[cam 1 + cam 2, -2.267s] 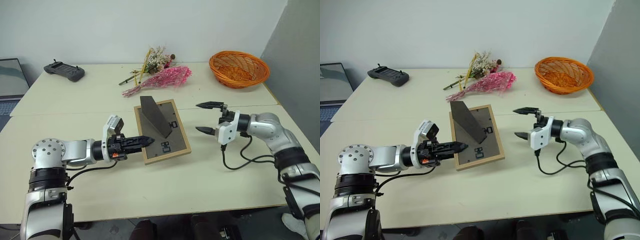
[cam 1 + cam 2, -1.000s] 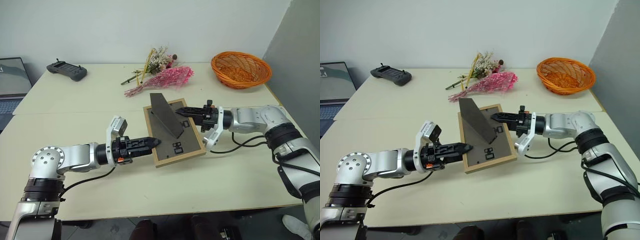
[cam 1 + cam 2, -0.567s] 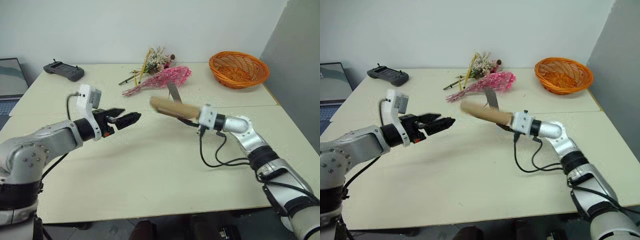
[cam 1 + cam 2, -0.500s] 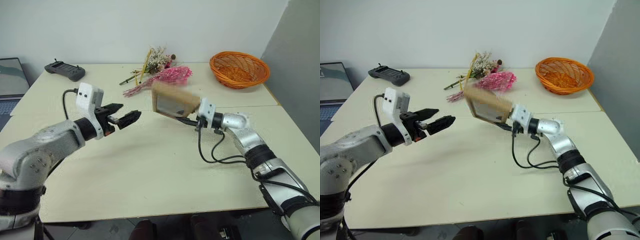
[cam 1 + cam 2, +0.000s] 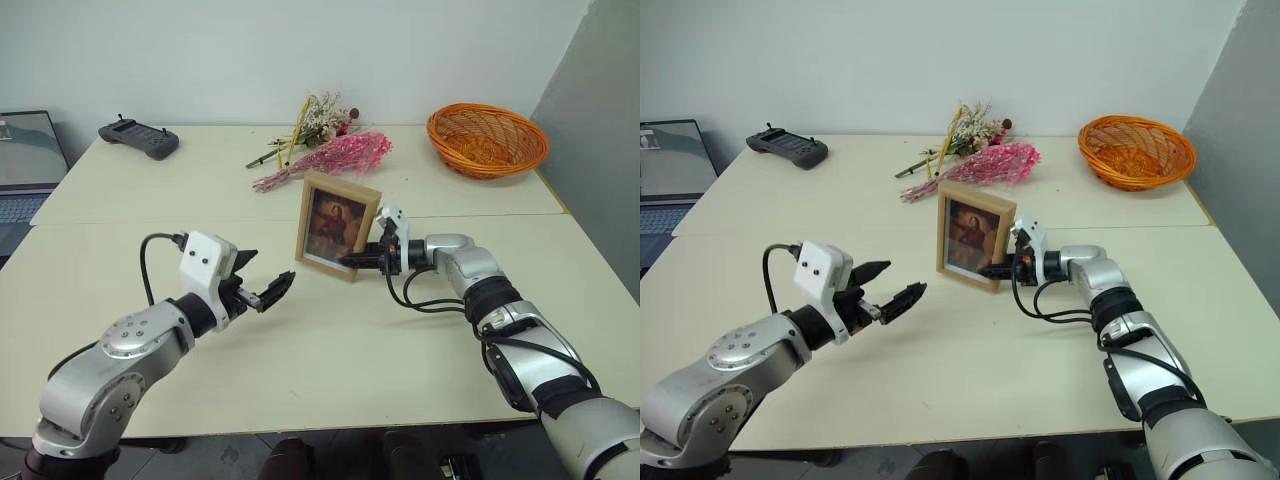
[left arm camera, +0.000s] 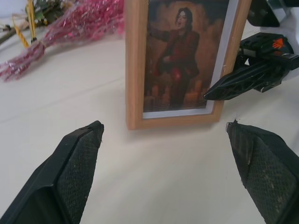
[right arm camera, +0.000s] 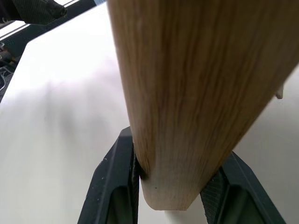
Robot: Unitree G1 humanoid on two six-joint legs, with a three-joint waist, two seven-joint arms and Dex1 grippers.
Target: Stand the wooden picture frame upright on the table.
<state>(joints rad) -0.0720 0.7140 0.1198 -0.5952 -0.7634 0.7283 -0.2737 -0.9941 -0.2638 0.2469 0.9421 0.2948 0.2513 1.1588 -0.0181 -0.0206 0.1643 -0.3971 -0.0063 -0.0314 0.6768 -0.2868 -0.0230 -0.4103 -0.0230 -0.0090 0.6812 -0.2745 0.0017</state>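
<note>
While the right tool (image 5: 352,259) clamps its lower corner, the wooden picture frame (image 5: 337,224) stands upright on the surface (image 5: 330,350); only letting go remains. Facing it, the left tool (image 5: 262,284) gapes wide, empty.

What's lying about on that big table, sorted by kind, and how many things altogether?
Wooden picture frame: 1
Flower bunches: 2, pink and dried
Orange basket: 1
Black handheld controller: 1
Laptop at the edge: 1
Total: 6
</note>
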